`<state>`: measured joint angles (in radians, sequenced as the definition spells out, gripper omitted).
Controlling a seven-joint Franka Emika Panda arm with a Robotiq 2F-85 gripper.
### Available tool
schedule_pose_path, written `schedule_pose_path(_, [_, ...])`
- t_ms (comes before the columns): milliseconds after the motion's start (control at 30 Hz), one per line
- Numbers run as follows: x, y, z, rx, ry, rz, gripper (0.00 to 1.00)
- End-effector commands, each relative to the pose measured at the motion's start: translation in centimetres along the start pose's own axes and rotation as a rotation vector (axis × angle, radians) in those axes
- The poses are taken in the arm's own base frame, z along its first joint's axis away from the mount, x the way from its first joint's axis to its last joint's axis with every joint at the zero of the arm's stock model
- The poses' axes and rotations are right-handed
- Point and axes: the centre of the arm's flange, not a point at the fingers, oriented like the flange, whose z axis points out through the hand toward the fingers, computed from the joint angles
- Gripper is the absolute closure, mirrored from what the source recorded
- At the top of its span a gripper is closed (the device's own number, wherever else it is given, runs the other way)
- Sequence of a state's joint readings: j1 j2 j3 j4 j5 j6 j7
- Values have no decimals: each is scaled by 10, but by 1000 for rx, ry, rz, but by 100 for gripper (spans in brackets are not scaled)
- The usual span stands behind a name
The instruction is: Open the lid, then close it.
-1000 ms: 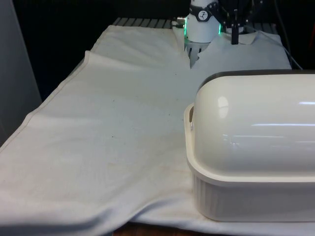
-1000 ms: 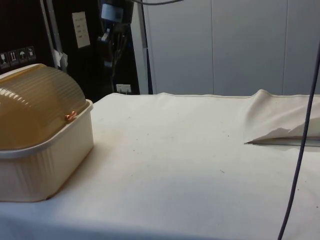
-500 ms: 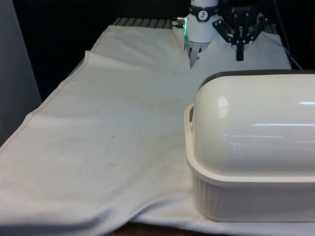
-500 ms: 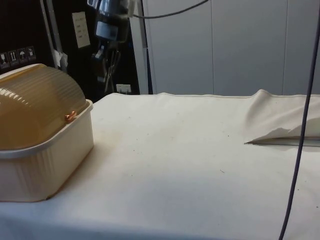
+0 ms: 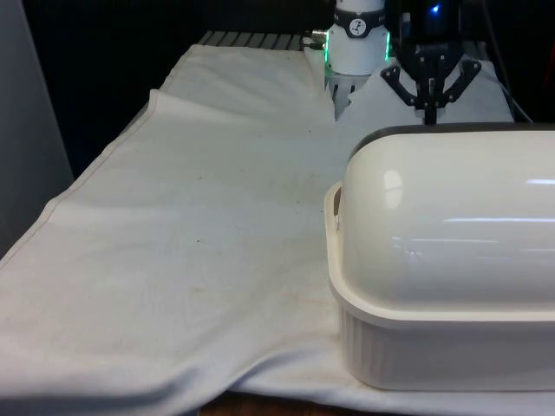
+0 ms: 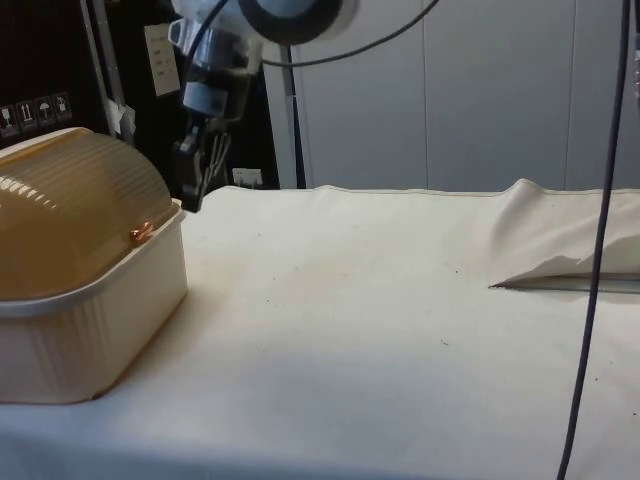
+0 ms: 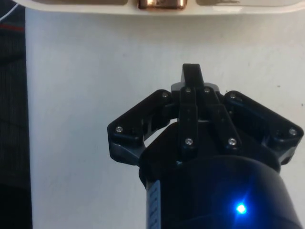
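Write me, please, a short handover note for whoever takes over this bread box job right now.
Gripper: fingers shut together, holding nothing, pointing down. In the side view it hangs just off the bread box's front edge, above the cloth, close to the copper handle but not touching it.
Bread box: stands on the white cloth at the front view's right, its back towards that camera. The domed lid is down and closed over the base.
Done: only the approach towards the handle.
Left: take the handle, roll the lid open, then bring it shut again.
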<state>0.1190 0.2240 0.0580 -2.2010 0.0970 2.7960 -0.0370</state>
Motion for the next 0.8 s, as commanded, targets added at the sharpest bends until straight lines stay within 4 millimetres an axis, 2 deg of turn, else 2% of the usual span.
schedule_pose_path(0, [1,-3,6,7,13,5,100])
schedule_pose_path(100, [2,-4,18,9,24,4,100])
schedule_pose_path(133, [0,-2,15,2,16,-2,100])
schedule_pose_path(300, [5,-4,26,10,42,4,100])
schedule_pose_path(767, [9,-7,34,12,53,1,100])
